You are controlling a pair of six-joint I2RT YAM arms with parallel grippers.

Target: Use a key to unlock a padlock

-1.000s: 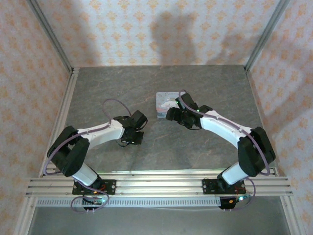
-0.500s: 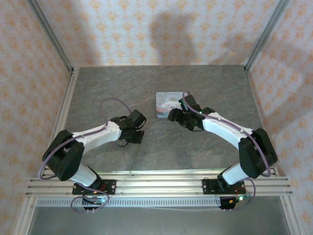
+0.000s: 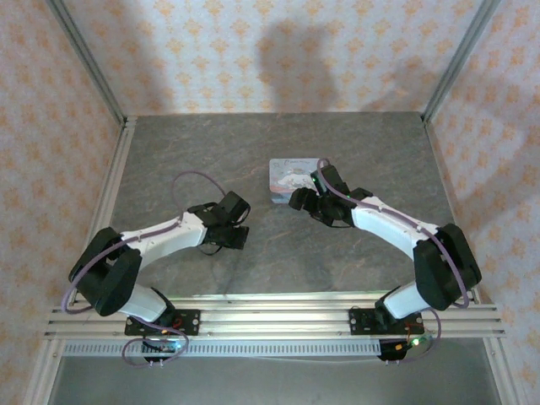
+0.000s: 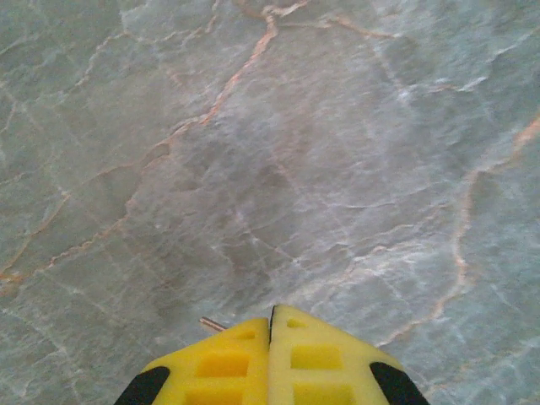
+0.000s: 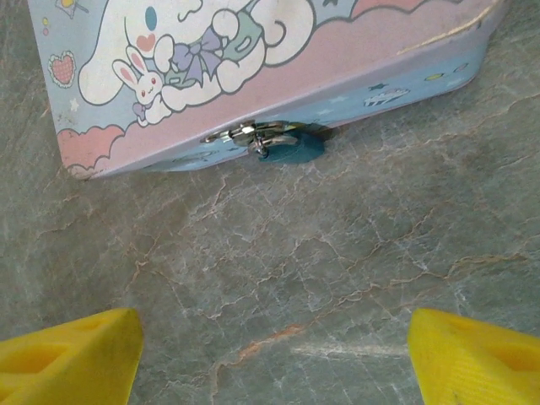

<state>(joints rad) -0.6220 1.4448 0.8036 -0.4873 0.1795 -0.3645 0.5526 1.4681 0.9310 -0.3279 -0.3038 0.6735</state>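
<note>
Left gripper (image 4: 270, 319) is pinched fully shut at the bottom of its wrist view over bare table (image 4: 253, 126). A thin metal tip (image 4: 211, 323) pokes out just left of the fingers, can't tell what it is. Right gripper (image 5: 270, 329) is wide open with nothing in it, and the little teal padlock (image 5: 294, 145) hangs on the clasp of the cartoon tin (image 5: 278, 67), upper middle of that view.

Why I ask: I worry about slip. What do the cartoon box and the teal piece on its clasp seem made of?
The cartoon box: probably printed tin, smooth face, rim scuffed pale. The teal piece: painted metal or plastic, satin; too small to tell. The clasp: bare metal, bright glints.
</note>
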